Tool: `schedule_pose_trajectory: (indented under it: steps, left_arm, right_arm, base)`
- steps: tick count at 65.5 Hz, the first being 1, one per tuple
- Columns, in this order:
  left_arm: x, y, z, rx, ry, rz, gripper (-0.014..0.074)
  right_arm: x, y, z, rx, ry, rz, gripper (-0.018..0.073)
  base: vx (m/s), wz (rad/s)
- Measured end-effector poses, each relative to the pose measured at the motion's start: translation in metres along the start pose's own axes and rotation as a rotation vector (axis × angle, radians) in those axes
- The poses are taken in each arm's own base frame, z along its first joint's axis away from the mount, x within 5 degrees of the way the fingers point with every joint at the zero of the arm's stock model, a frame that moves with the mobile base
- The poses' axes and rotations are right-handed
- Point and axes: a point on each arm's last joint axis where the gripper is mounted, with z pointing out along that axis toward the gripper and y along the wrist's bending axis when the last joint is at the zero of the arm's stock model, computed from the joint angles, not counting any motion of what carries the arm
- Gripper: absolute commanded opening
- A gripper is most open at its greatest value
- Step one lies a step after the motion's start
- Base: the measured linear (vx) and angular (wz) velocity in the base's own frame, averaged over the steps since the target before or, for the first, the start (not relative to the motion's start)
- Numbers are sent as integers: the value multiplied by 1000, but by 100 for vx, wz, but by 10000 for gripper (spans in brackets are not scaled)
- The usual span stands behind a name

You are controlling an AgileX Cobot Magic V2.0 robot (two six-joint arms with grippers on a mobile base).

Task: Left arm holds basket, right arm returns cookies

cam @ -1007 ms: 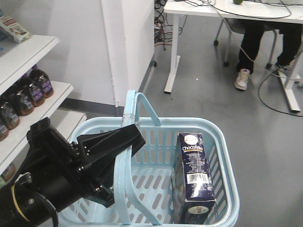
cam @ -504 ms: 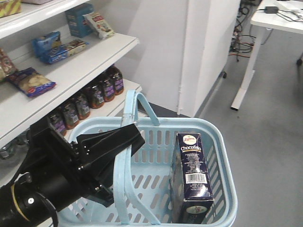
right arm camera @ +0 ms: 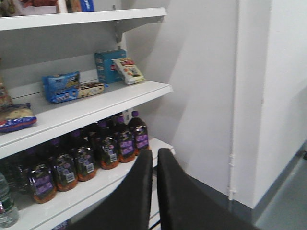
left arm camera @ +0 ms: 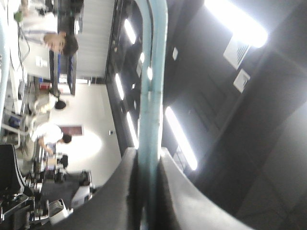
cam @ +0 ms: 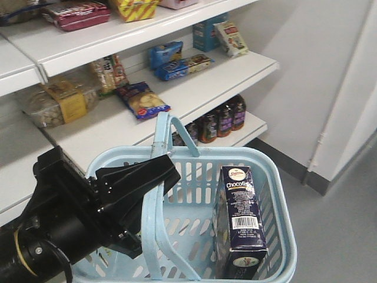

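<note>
Shelves [cam: 194, 88] dead ahead; left gripper [cam: 154, 177] clamped on the basket [cam: 278, 194] handle; cookies [cam: 240, 218] standing upright in its right half, probably the right arm's side; right gripper [right arm camera: 155, 187] pinched nearly closed, empty.

Your left claw [cam: 154, 177] sits at left side of basket [cam: 281, 206], w/ handle [cam: 150, 236] between its fingers. Inside, the cookies [cam: 240, 218] stand upright against right wall. Behind and left of basket: shelves [cam: 235, 71]. Bottles [cam: 219, 121] on lower shelf, just past far rim; snack pkts [cam: 141, 101] on shelf above.
</note>
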Motion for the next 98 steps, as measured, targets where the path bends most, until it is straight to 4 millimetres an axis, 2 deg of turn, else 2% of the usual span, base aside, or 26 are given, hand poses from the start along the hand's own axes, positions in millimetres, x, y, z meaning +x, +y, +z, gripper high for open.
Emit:
schedule_pose_trajectory:
  steps: [55,98]
  left_arm:
    - [0,0,0,0,0,0,0]
    - [0,0,0,0,0,0,0]
  right_arm:
    - [0,0,0,0,0,0,-6]
    - [0,0,0,0,0,0,-6]
  base:
    - [14,55]
    - [9,34]
